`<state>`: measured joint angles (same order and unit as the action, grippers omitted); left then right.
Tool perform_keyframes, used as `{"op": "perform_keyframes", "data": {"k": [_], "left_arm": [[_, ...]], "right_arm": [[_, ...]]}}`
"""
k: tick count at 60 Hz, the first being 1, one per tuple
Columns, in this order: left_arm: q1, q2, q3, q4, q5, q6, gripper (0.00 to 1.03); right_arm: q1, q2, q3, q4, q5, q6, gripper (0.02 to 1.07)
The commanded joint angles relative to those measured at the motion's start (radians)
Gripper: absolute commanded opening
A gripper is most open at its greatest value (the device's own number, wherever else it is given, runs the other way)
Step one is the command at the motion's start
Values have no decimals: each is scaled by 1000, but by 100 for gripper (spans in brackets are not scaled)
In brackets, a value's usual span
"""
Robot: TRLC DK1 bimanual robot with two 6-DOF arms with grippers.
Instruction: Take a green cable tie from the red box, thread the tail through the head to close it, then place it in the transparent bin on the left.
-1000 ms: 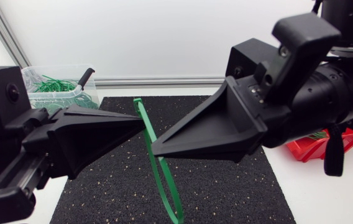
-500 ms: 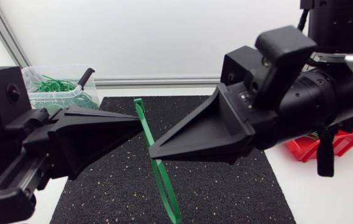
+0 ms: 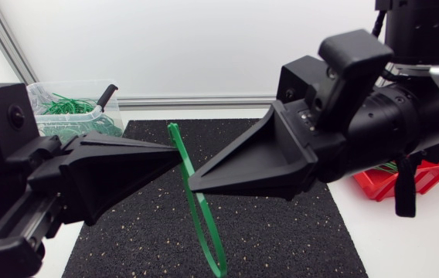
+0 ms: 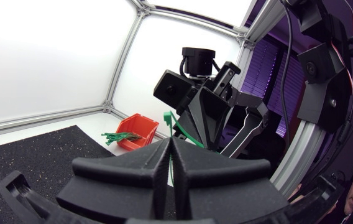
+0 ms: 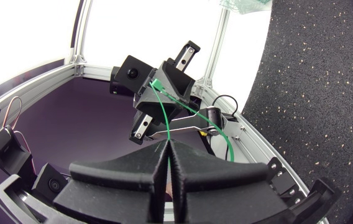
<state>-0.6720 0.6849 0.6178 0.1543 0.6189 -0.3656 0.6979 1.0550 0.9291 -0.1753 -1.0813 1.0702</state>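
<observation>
A thin green cable tie [image 3: 196,208] stands almost upright in the air above the black speckled mat [image 3: 281,232] on the bench. Its square head is at the top, and lower down it folds back into two strands side by side. Both arms meet at its upper part. The left arm's fingers [image 3: 178,158] are pressed together on the strap just above the right arm's fingers [image 3: 192,182], which are equally closed on it. The transparent bin [image 3: 65,116] of green ties sits behind the left arm, and the red box [image 3: 436,176] behind the right.
</observation>
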Motion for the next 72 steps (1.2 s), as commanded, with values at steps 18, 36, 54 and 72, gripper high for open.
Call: {"op": "perform_keyframes", "data": {"k": [18, 36, 54, 72], "left_arm": [[-1, -18, 2, 7, -8, -1, 3], [2, -16, 3, 8, -10, -1, 3], [11, -15, 7, 11, -10, -1, 3], [9, -12, 5, 10, -10, -1, 3]], "right_arm": [[0, -3, -26, 16, -9, 23, 8], [5, 0, -27, 16, -8, 23, 8], [11, 2, -29, 16, -5, 23, 8], [12, 0, -30, 17, 0, 23, 8]]}}
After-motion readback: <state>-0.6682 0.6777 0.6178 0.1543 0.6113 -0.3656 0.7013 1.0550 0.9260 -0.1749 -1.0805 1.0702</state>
